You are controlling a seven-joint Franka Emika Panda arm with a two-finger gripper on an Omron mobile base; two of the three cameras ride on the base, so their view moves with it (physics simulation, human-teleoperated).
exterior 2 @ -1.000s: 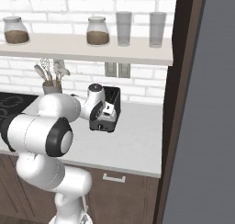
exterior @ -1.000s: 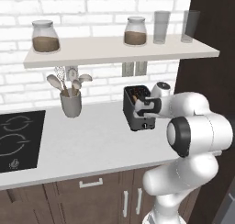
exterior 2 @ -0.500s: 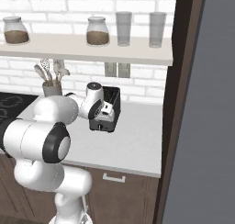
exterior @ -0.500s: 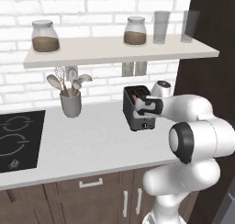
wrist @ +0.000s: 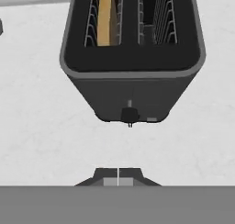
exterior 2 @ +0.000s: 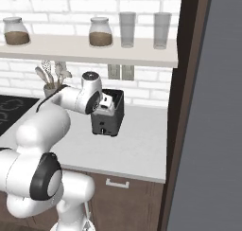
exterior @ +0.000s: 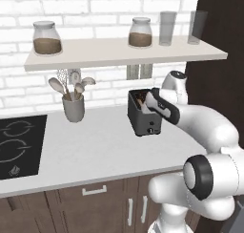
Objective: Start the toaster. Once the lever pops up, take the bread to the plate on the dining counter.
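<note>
White brick backs the pale counter, where the toaster stands near the utensil cup. Bread sits down in its left slot, lever low on the front. Claw hovers above, clenched tight, holding nothing.

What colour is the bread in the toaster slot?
Golden tan bread, clearest in the hand view.

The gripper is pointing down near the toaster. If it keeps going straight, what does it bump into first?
Probably the white counter just in front of the toaster, near its lever. The gripper looks shut; depth is hard to judge.
</note>
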